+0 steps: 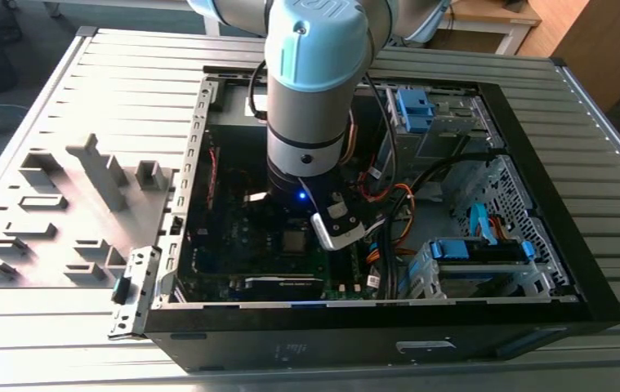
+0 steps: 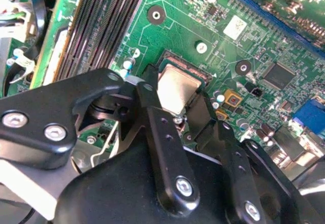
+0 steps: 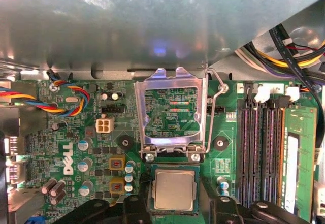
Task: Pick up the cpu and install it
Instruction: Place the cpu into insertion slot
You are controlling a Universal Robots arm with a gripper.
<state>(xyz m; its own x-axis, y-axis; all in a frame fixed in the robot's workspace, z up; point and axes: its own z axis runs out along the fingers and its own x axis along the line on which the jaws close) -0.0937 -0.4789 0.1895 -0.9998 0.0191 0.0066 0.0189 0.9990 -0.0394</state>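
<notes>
The cpu (image 3: 175, 189), a small silver square, lies flat in its socket on the green motherboard (image 3: 76, 142) in both wrist views; the second wrist view shows the cpu (image 2: 176, 86) partly behind the black fingers (image 2: 146, 89). My gripper (image 3: 175, 206) hovers right over it, part shut, one finger on each side of the socket and at the chip's edges. The socket's metal load plate (image 3: 170, 109) stands swung up beside the cpu, its lever (image 3: 216, 107) raised. In the exterior view the arm (image 1: 310, 106) reaches down into the open computer case (image 1: 538, 269).
Memory slots (image 3: 259, 153) run alongside the socket, and a green card (image 3: 299, 158) stands past them. Bundled cables (image 3: 289, 51) hang near the case wall (image 3: 152, 26). Blue drive brackets (image 1: 484, 249) fill the case at the exterior view's right. A grey fixture tray (image 1: 59, 220) lies outside, at its left.
</notes>
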